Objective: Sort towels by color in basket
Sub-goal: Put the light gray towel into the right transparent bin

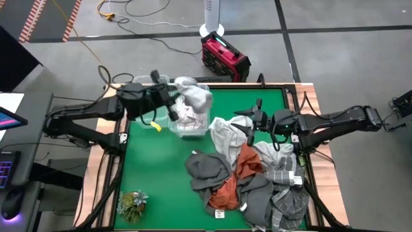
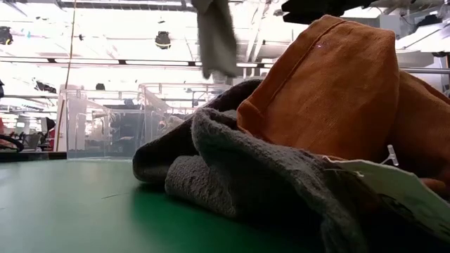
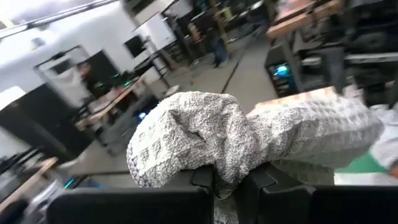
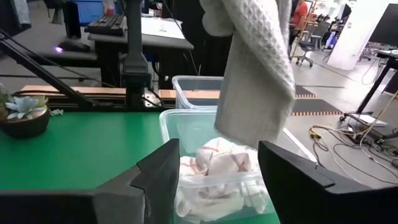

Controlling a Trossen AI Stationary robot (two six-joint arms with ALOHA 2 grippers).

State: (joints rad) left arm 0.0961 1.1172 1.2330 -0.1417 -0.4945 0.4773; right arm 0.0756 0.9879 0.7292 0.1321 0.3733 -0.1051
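Note:
My left gripper (image 1: 175, 103) is shut on a white waffle towel (image 1: 195, 95) and holds it over the clear baskets (image 1: 172, 126) at the table's far middle. In the right wrist view this towel (image 4: 258, 74) hangs above a basket (image 4: 169, 127) with white cloth (image 4: 217, 163) in it. My right gripper (image 1: 248, 127) stands open beside the baskets, on their right, with nothing between its fingers (image 4: 163, 168). A pile of dark grey (image 1: 207, 167), rust-orange (image 1: 244, 164), white and plaid (image 1: 283, 173) towels lies on the green mat at the right. My left gripper pinches a bunched part of the white towel (image 3: 225, 173) between its two fingers, which point level from the table's left. The cloth bulges out beyond the fingers, several layers gathered. The towel is lifted clear and hangs slack (image 2: 214, 35) over the basket.
A small green plant (image 1: 133, 205) sits at the table's near left corner. A second clear basket (image 4: 198, 87) stands to the left of the first. A red box (image 1: 225, 57) lies on the floor beyond the far edge. Green mat shows bare at the left (image 1: 154, 167).

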